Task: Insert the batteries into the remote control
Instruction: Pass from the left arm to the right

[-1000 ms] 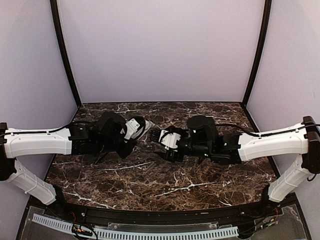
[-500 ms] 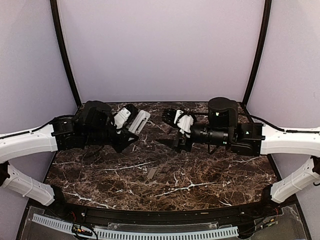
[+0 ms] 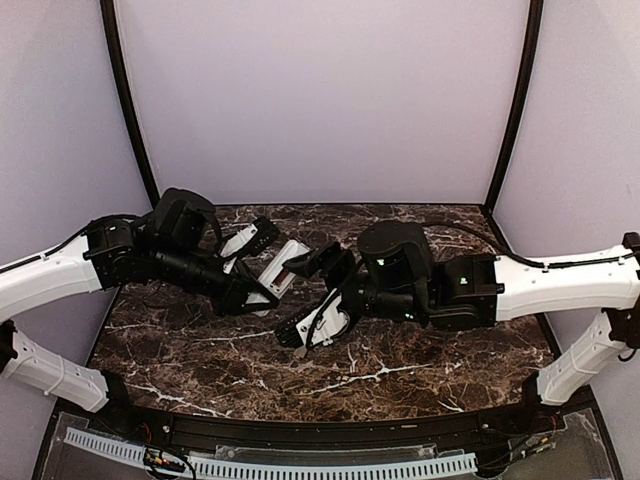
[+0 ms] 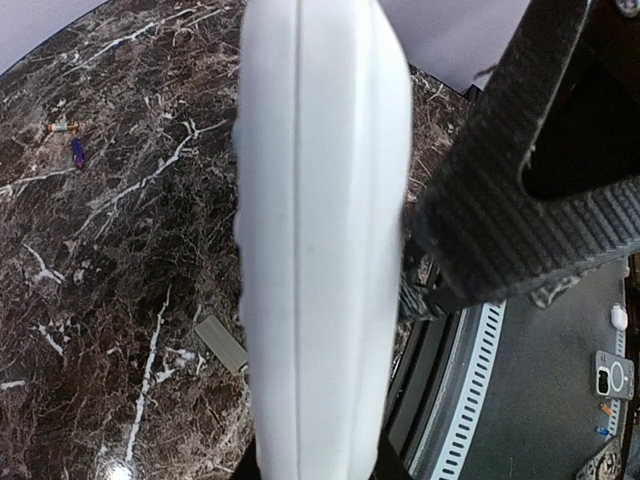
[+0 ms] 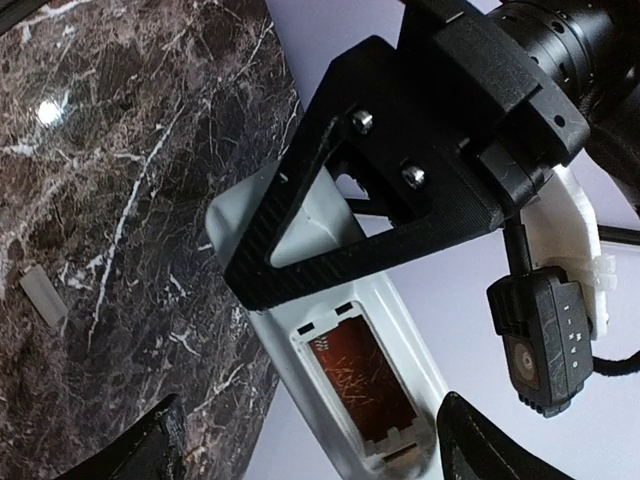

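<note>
walls (image 3: pixel 320 100): plain lilac panels | posts (image 3: pixel 127 100): black, straight | tabletop (image 3: pixel 400 390): dark brown marble, white veins

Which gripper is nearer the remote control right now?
Left. The left gripper is clamped on the remote control, holding it off the table. The right gripper is open and apart from it, close beside it, facing the open battery slot.

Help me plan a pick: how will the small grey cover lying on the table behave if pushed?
The cover looks thin and flat, so it should slide, not roll or tip. The marble table is glossy, so it may skid easily. Lying flush, it probably offers little edge to pinch.
</note>
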Controlling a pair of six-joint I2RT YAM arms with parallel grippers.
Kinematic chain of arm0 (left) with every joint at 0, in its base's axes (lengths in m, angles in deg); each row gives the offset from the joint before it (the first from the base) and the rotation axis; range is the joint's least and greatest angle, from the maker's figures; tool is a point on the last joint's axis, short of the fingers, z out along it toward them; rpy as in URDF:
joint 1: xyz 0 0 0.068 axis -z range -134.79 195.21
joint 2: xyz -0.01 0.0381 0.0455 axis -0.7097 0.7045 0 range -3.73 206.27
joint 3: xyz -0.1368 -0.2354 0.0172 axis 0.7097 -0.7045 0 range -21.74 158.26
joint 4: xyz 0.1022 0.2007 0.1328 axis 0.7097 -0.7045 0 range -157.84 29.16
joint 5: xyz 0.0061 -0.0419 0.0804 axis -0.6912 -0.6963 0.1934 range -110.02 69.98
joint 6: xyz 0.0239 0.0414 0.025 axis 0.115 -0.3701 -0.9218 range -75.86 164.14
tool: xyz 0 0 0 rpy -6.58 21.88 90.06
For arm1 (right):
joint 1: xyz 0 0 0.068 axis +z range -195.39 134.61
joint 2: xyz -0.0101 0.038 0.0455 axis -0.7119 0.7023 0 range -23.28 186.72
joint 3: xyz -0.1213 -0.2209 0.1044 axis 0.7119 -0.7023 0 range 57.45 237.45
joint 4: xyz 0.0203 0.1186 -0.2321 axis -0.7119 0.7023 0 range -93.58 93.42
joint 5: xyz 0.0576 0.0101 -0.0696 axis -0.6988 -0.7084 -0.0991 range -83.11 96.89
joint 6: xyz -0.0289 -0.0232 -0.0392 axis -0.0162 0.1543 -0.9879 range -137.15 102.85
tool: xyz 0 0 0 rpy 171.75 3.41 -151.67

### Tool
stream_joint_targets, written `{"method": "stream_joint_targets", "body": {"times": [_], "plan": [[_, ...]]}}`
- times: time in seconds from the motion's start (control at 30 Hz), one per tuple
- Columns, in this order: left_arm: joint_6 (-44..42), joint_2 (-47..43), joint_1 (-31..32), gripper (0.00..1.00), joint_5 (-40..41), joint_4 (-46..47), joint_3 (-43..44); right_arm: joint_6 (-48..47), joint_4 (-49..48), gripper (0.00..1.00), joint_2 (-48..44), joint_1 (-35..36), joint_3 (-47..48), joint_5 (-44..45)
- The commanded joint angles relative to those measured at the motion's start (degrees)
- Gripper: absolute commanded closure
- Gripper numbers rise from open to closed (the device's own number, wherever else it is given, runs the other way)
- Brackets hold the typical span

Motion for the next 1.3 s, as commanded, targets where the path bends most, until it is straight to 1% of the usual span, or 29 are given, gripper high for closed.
{"method": "stream_joint_targets", "body": {"times": [0.0, 0.13, 0.3, 0.4, 0.47, 0.5, 0.57, 0.63, 0.73, 0.9, 0.93, 0.97, 1.0, 1.03, 1.07, 1.13, 1.2, 1.27], "plan": [[-0.66, 1.74, -0.31, 1.00, -2.74, -5.63, 1.88, -13.77, -0.93, 0.17, 2.60, 0.32, 2.67, 5.51], [-0.99, 3.28, -0.30, 1.00, -2.26, -6.12, 2.36, -15.90, -4.91, 0.17, 6.40, 0.32, 3.48, 7.49], [-0.89, 3.23, -0.31, 1.00, -2.51, -5.36, 2.78, -16.74, -4.74, 0.19, 10.26, 0.33, 5.99, 10.02], [-0.77, 3.09, -0.29, 1.00, -2.49, -4.99, 2.80, -17.21, -5.89, 0.22, 12.03, 0.18, 7.11, 11.28], [-0.70, 3.15, -0.30, 1.00, -2.41, -5.02, 2.68, -17.18, -6.56, 0.29, 12.81, 0.23, 7.58, 11.74], [-0.66, 3.09, -0.31, 1.00, -2.36, -5.10, 2.65, -17.10, -6.84, 0.34, 13.04, 0.20, 7.67, 11.83], [-0.60, 2.97, -0.34, 1.00, -2.33, -5.15, 2.49, -16.82, -7.54, 0.48, 13.19, 0.25, 7.56, 11.86], [-0.56, 2.72, -0.31, 1.00, -2.23, -5.15, 2.38, -16.75, -7.93, 0.58, 13.11, 0.22, 7.30, 11.98], [-0.60, 2.29, -0.31, 1.00, -2.59, -4.97, 2.28, -15.93, -7.69, 0.68, 13.04, 0.25, 7.08, 12.84], [-1.05, 1.94, -0.31, 0.99, -2.24, -4.91, 2.42, -10.29, -2.33, 0.81, 12.11, 0.26, 7.90, 12.89], [-1.16, 1.98, -0.31, 0.94, -1.65, -4.94, 2.60, -8.46, -0.61, 0.82, 11.84, 0.24, 8.27, 12.88], [-1.30, 1.96, -0.35, 0.76, -0.89, -5.19, 2.74, -6.47, 1.20, 0.84, 11.69, 0.22, 8.64, 12.89], [-1.36, 1.90, -0.43, 0.65, -0.50, -5.30, 3.12, -4.21, 3.00, 0.84, 11.44, 0.19, 8.88, 12.91], [-1.40, 1.83, -0.50, 0.47, 0.43, -5.56, 3.35, -2.17, 4.53, 0.85, 11.20, 0.17, 8.86, 12.87], [-1.20, 1.55, -0.66, 0.39, 0.77, -5.62, 4.02, 0.08, 5.73, 0.85, 10.85, 0.19, 8.66, 12.83], [-0.89, 0.98, -0.92, 0.15, 1.80, -5.77, 5.23, 5.13, 7.87, 0.85, 10.07, 0.11, 7.63, 12.58], [-0.75, 0.19, -1.16, 0.04, 3.11, -5.76, 6.22, 10.83, 10.59, 0.86, 9.13, -0.16, 6.38, 11.70], [-0.90, -0.69, -1.60, 0.01, 4.55, -5.95, 6.79, 18.30, 15.30, 0.86, 8.31, -0.76, 5.59, 9.53]]}}
